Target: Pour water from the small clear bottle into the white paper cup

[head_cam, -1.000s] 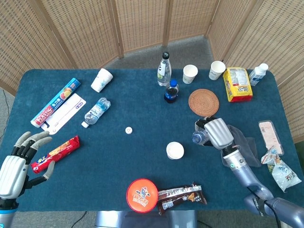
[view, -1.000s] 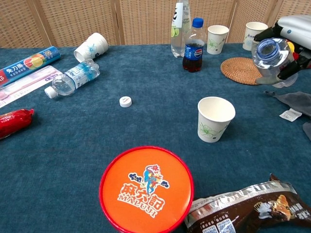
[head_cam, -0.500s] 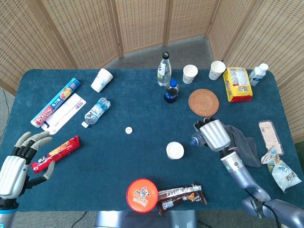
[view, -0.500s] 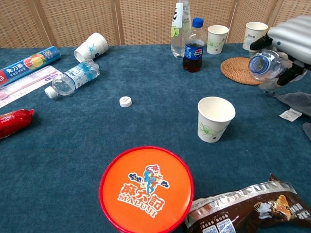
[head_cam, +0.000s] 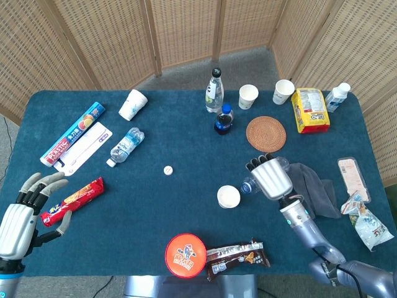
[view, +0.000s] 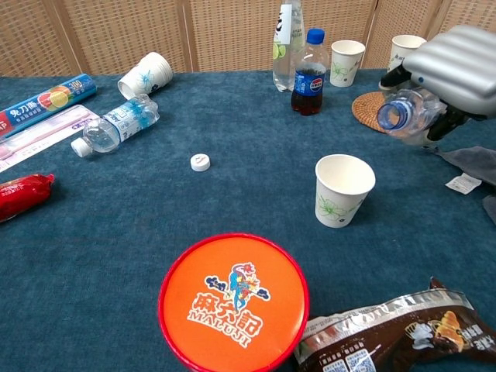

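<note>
Left hand [head_cam: 22, 211] idle at table edge, fingers spread, holding nothing. White paper cup [view: 343, 189] upright mid-table. Right hand [view: 453, 63] wrapped around small clear bottle [view: 407, 114], tipped sideways, open mouth just beside and above cup.

The bench [view: 93, 232] wears a matt, napped blue cloth. The right hand [view: 453, 58] has a smooth, satin silver shell, seemingly plastic, and grips the small clear bottle [view: 407, 115] of glossy transparent plastic. The white paper cup [view: 343, 190] looks matt. The orange lid [view: 233, 302] shines; the snack wrapper [view: 395, 333] is crinkled foil.
</note>
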